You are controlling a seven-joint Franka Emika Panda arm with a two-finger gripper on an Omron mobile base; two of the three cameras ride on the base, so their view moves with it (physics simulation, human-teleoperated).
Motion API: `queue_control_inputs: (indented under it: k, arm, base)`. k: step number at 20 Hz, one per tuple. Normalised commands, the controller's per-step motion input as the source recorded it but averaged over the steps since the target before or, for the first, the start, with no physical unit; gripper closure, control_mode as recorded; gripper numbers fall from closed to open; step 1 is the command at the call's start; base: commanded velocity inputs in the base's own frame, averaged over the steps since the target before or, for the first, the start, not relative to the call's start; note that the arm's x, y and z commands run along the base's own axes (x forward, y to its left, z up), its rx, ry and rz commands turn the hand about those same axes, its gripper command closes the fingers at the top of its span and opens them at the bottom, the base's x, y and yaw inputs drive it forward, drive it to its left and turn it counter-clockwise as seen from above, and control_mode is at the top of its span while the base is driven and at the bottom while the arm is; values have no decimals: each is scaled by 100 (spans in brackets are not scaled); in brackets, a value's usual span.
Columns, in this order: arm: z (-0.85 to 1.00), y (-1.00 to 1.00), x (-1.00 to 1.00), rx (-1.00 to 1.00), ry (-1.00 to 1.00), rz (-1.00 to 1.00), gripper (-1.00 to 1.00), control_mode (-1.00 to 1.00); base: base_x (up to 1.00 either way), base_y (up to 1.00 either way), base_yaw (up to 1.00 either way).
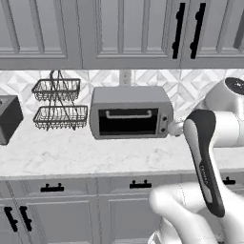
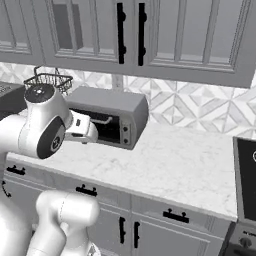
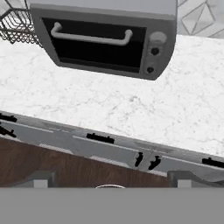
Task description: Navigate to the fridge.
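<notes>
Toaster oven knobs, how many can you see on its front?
3, stacked down the right side of the toaster oven: top, middle, bottom. None appear hidden.

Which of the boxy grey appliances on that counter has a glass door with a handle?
The toaster oven in the middle, with a dark window, pale bar handle and knobs. The darker box at the left edge shows no door.

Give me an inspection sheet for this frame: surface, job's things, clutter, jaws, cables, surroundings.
Surface: white marble counter, bare in front of the toaster oven.
Job's things: fridge, nothing seen.
Clutter: grey toaster oven, door shut, against the backsplash; two-tier wire basket to its left; dark appliance at the left edge; dark panel at the right edge.
Gripper: jaws at the bottom of the hand view, state cannot be told.
Cables: nothing seen.
Surroundings: grey panelled upper cabinets and lower drawers with black handles; patterned tile backsplash; wood floor.
</notes>
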Motion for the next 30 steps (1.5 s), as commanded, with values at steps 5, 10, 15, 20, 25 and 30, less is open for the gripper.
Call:
queue_control_inputs:
  k: [5,10,15,20,25,30]
  arm:
    - [0,0,0,0,0,0,-100,100]
    - [0,0,0,0,0,0,-100,100]
    - [0,0,0,0,0,0,-100,100]
    - [0,0,0,0,0,0,-100,100]
    - [0,0,0,0,0,0,-100,100]
    - [0,0,0,0,0,0,-100,100]
  base:
    - [0,20,89]
    - [0,1,98]
    - [0,0,99]
    - [0,12,96]
    - [56,68,58]
    - [100,100,1]
